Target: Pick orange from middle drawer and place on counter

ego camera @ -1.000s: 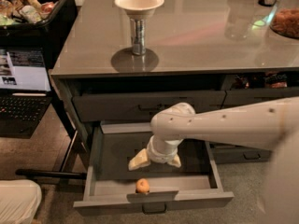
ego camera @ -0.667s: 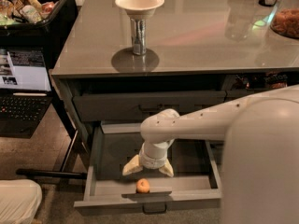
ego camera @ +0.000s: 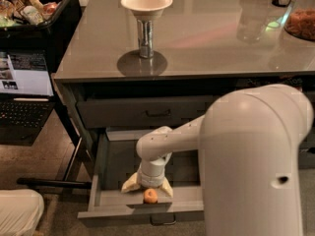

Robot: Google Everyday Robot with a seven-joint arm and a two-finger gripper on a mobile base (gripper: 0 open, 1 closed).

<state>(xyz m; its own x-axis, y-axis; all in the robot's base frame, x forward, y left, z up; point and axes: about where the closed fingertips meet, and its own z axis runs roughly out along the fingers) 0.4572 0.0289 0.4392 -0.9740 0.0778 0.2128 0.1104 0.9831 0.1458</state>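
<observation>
So, the pincer (ego camera: 148, 187) is hanging down inside the middle drawer (ego camera: 117, 211), which is standing pulled well out from under the bench (ego camera: 206, 48). Its two pale fingers (ego camera: 130, 185) are spreading wide apart, one pointing left and one right, and they're gripping nothing at all. The orange (ego camera: 150, 195) is sitting on the drawer floor right up near the front wall, just below the pincer's wrist and roughly between the two fingertips. Whether the fingers are actually touching it is hard to tell from this angle. The big white arm (ego camera: 256, 161) is filling the right side of the view. Its elbow is bulging toward the camera and its forearm is reaching leftward into the drawer, so it's covering the right half of the drawer box. A small metal loop handle (ego camera: 163, 222) is poking out of the drawer front, below the orange and a touch to the right.

Above that, a shallower drawer (ego camera: 113, 113) with a dark handle (ego camera: 158, 113) is sitting closed. On top of the bench, a white bowl (ego camera: 146, 1) is perching on a shiny metal can (ego camera: 144, 33) toward the front left, throwing a round shadow on the glossy surface. Over toward the right, a clear glass (ego camera: 252, 18) is standing, and a jar of orange-brown snacks (ego camera: 301, 23) is peeking in at the far edge. Left of the bench, a laptop (ego camera: 19, 82) is sitting open under a black tray (ego camera: 54, 21) piled with packets.
</observation>
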